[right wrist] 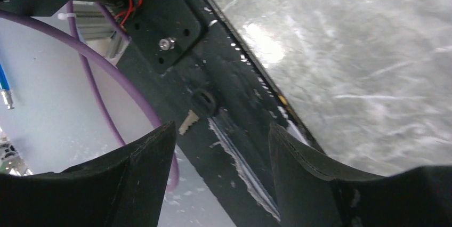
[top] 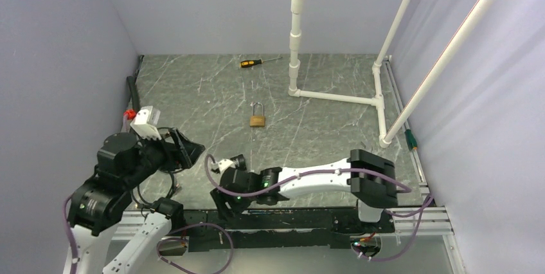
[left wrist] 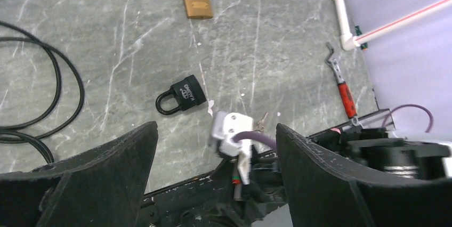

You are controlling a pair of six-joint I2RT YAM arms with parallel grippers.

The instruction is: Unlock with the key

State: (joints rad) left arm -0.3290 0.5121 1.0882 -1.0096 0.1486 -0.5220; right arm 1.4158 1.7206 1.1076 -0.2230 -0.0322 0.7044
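A black-headed key (right wrist: 198, 107) lies on the black base rail (right wrist: 234, 147), its blade over the rail's edge. My right gripper (right wrist: 218, 168) is open just above it, the key ahead of the fingertips. In the top view the right gripper (top: 225, 206) reaches left over the rail. A black padlock (left wrist: 184, 93) lies flat on the table in the left wrist view; it shows only partly in the top view. A brass padlock (top: 258, 119) lies mid-table, and it also shows in the left wrist view (left wrist: 198, 6). My left gripper (top: 186, 148) is open and empty, raised over the table's left side.
A white pipe frame (top: 334, 97) stands at the back right. A yellow-handled screwdriver (top: 252, 62) lies at the back. A red-handled wrench (left wrist: 345, 95) lies on the right. A black cable (left wrist: 53, 94) loops on the left. A small silvery key-like piece (left wrist: 261, 122) shows beside the right wrist camera.
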